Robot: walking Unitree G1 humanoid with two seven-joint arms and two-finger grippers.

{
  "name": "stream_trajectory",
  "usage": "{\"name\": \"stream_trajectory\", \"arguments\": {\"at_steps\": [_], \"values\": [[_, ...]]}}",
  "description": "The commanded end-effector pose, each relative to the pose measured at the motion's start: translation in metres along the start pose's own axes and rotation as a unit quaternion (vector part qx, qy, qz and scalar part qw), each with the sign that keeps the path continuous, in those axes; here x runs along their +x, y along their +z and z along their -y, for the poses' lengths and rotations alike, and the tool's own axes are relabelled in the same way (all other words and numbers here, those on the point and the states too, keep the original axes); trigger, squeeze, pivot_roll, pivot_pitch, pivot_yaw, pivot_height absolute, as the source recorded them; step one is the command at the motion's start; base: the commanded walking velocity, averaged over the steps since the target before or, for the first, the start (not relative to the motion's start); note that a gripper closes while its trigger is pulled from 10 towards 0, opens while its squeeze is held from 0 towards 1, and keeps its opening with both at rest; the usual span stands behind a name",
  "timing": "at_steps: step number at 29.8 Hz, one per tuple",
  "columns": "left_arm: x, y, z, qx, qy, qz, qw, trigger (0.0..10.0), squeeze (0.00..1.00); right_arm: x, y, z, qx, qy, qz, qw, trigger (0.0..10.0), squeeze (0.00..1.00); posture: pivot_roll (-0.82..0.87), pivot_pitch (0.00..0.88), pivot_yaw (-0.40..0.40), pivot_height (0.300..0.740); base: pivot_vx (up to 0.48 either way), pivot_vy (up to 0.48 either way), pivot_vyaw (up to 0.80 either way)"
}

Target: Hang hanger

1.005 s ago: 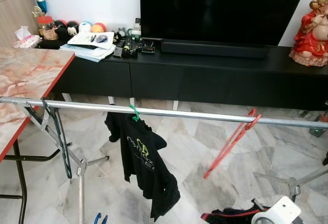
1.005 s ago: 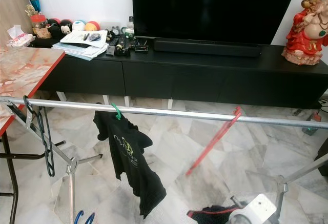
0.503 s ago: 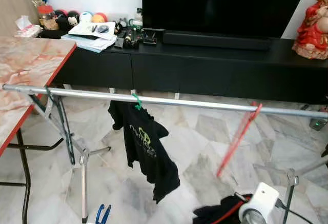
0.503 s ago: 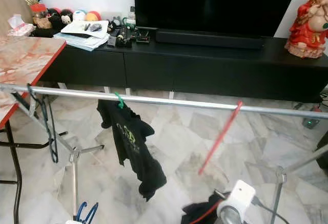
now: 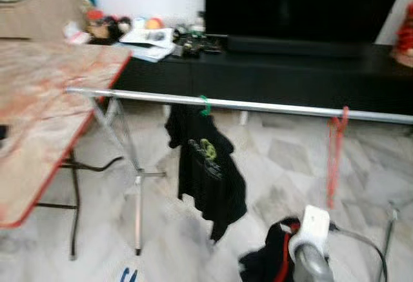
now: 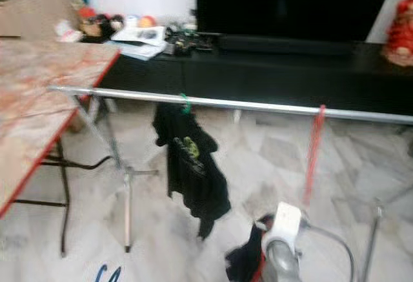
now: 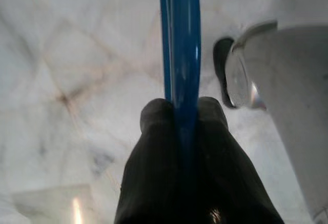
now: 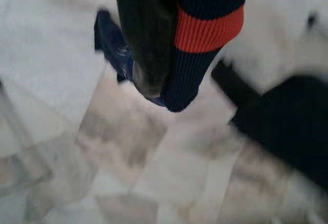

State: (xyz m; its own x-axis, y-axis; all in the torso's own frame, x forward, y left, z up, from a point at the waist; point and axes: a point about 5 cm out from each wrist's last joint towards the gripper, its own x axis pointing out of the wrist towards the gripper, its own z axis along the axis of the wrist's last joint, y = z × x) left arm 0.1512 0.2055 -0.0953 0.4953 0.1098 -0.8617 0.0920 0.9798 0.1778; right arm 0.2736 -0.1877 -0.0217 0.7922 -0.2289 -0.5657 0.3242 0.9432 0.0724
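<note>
A marble-topped desk (image 5: 39, 120) with a red edge stands at the left, a black television (image 5: 303, 4) above a long black cabinet (image 5: 290, 75) behind.

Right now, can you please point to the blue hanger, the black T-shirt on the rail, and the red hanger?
blue hanger (image 7: 180, 44), left wrist view, on its blue bar above the end effector.
black T-shirt (image 5: 208, 175), left eye view, middle of the cloth.
red hanger (image 5: 334, 159), left eye view, on its hanging red arm.

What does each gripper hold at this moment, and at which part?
The left gripper holds a blue hanger by one thin bar, pinched between its fingers. The right gripper holds a dark garment by its red-striped edge.
</note>
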Motion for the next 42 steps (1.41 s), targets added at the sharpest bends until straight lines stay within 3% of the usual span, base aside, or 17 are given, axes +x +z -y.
{"name": "stream_trajectory", "arguments": {"at_steps": [1, 14, 20, 26, 27, 30, 33, 39, 41, 42], "values": [[-0.001, -0.008, 0.007, 0.006, -0.011, -0.015, 1.0, 10.0, 0.0, 0.001, 0.006, 0.004, -0.001, -0.003, 0.009, 1.0, 10.0, 0.0, 0.05, 0.055, -0.029, 0.74, -0.296, 0.0, 0.0], [-0.001, -0.007, 0.006, 0.004, -0.008, -0.01, 1.0, 10.0, 0.0, 0.003, 0.013, -0.001, -0.008, 0.012, 0.016, 1.0, 10.0, 0.0, 0.05, 0.055, -0.028, 0.74, -0.297, 0.0, 0.0], [-0.001, -0.001, -0.006, -0.004, 0.005, 0.009, 1.0, 10.0, 0.0, 0.004, 0.014, -0.008, -0.038, 0.032, 0.012, 0.999, 10.0, 0.0, 0.05, 0.056, -0.029, 0.74, -0.142, 0.0, 0.0], [0.002, 0.037, -0.018, 0.011, 0.02, 0.083, 0.996, 10.0, 0.0, 0.005, 0.03, -0.017, -0.056, 0.063, 0.042, 0.996, 10.0, 0.0, 0.06, 0.057, -0.031, 0.74, 0.0, 0.0, 0.0], [0.001, 0.057, -0.022, 0.017, 0.022, 0.123, 0.992, 10.0, 0.0, 0.006, 0.036, -0.02, -0.057, 0.071, 0.051, 0.995, 10.0, 0.0, 0.06, 0.057, -0.032, 0.74, 0.0, 0.0, 0.0], [-0.001, 0.083, -0.028, 0.031, 0.023, 0.174, 0.984, 10.0, 0.0, 0.007, 0.044, -0.023, -0.062, 0.08, 0.063, 0.993, 10.0, 0.0, 0.06, 0.056, -0.032, 0.74, 0.0, 0.0, 0.0], [-0.009, 0.121, -0.03, 0.04, 0.008, 0.246, 0.968, 10.0, 0.0, 0.008, 0.055, -0.026, -0.069, 0.088, 0.076, 0.991, 10.0, 0.0, 0.06, 0.055, -0.032, 0.74, 0.0, 0.0, 0.0], [-0.009, 0.121, -0.03, 0.04, 0.008, 0.246, 0.968, 10.0, 0.0, 0.008, 0.055, -0.026, -0.069, 0.088, 0.076, 0.991, 10.0, 0.0, 0.06, 0.055, -0.032, 0.74, 0.0, 0.0, 0.0], [-0.012, 0.13, -0.028, 0.043, -0.007, 0.263, 0.964, 10.0, 0.0, 0.009, 0.059, -0.027, -0.073, 0.092, 0.082, 0.99, 10.0, 0.0, 0.06, 0.054, -0.032, 0.74, 0.0, 0.0, 0.0], [-0.019, 0.151, -0.018, 0.116, -0.097, 0.278, 0.949, 10.0, 0.0, 0.009, 0.068, -0.034, -0.109, 0.112, 0.096, 0.983, 10.0, 0.0, 0.07, 0.054, -0.037, 0.74, 0.0, 0.0, 0.0]]}}
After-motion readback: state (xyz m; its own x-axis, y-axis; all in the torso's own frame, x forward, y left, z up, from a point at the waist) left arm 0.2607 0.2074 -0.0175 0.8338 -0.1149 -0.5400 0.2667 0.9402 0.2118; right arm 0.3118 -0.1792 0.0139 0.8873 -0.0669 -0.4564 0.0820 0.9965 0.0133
